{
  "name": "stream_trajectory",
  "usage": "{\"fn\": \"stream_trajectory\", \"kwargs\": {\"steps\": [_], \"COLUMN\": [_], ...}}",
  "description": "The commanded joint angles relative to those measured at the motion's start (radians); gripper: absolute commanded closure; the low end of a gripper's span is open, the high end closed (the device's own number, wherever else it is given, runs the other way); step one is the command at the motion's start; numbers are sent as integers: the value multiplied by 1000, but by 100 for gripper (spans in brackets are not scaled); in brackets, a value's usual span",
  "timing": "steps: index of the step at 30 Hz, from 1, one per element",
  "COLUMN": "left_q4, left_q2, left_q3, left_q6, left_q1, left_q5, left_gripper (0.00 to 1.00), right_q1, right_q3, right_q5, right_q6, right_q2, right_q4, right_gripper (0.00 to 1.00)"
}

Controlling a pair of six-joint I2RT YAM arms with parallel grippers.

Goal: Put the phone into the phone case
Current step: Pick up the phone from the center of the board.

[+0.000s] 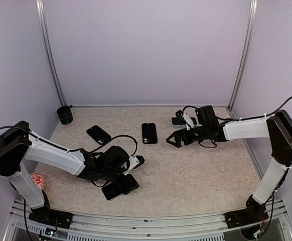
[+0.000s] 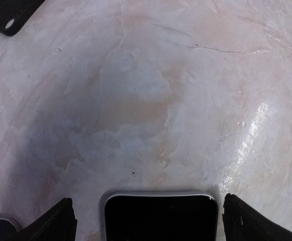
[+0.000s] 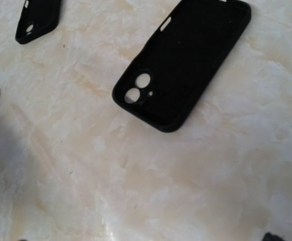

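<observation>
A black phone (image 2: 161, 217) with a silver rim lies flat on the table, its top end between the spread fingers (image 2: 53, 223) of my left gripper (image 2: 148, 226), which is open and not touching it. In the top view this phone (image 1: 120, 187) lies near the front, under the left wrist. A black phone case (image 3: 183, 65) with camera cutouts lies open side up at mid-table (image 1: 149, 133). My right gripper (image 1: 174, 140) hovers open and empty just right of it.
A second black case (image 1: 99, 134) lies to the left. Another phone (image 1: 178, 121) lies behind the right arm. A black cup (image 1: 64, 115) stands in the back left corner, and a red-and-white disc (image 1: 37, 179) lies by the left arm's base.
</observation>
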Motion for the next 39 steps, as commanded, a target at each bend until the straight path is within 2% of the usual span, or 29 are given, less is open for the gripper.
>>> {"fn": "stream_trajectory", "kwargs": {"steps": [1, 9, 18, 31, 36, 39], "left_q4": [-41, -65, -105, -266, -270, -272], "left_q2": [39, 94, 111, 63, 64, 67], "left_q3": [44, 71, 95, 121, 120, 119], "left_q6": [-20, -31, -48, -112, -100, -96], "left_q1": [15, 25, 11, -12, -11, -10], "left_q5": [42, 69, 64, -18, -9, 0], "left_gripper": [1, 1, 13, 15, 21, 29], "right_q1": [4, 4, 4, 4, 5, 4], "right_q3": [-17, -18, -18, -13, -14, -17], "right_q5": [-13, -11, -15, -34, -36, -35], "right_q6": [-1, -1, -7, 0, -2, -2], "right_q2": [-30, -30, -36, -24, -30, -32], "right_q4": [19, 19, 14, 25, 27, 25], "right_gripper": [0, 0, 0, 0, 0, 0]}}
